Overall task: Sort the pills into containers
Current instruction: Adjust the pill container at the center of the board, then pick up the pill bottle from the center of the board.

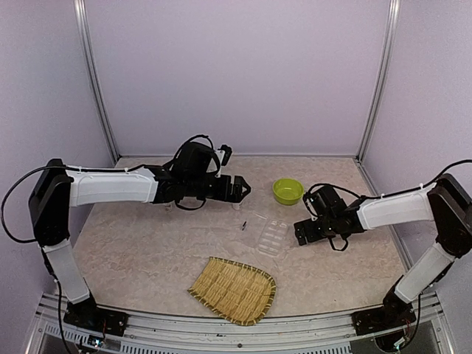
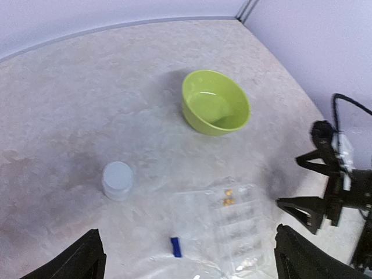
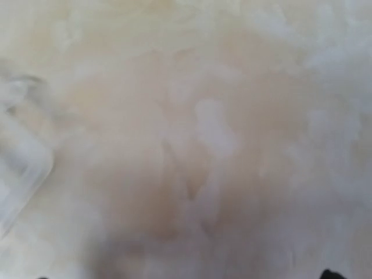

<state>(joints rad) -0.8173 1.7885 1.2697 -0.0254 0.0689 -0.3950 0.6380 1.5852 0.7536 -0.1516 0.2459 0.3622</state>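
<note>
Top view: the left arm reaches to the centre of the frame, and the left gripper point(image 1: 237, 190) hangs above the table point(image 1: 147, 251). Its wrist view shows two dark fingers point(image 2: 78, 258) in the bottom corners, wide apart, with nothing betw. them.

The right gripper point(image 1: 301, 232) is at centre-right of the top view, low over the table. Its jaws are also apart and hold nothing. Its own wrist view is v. blurred. It shows only pale table surface and a clear plastic corner at the left edge, prob. the box, but I cannot tell for sure.

The organiser box point(image 1: 271, 236) lies flat on the table, a bit right of centre, just left of the right gripper and not touching it. In the left wrist view a few small orange pills point(image 2: 228, 197) sit in compartments at its upper end.

A small blue piece point(image 2: 175, 246) lies on the table just left of the box. A white round cap point(image 2: 117, 180) stands further left, apart from it.

The lime-green bowl point(image 1: 287, 191) is above the box in the top view, near but apart. The bamboo tray point(image 1: 234, 290) is at lower centre, near the front edge.
</note>
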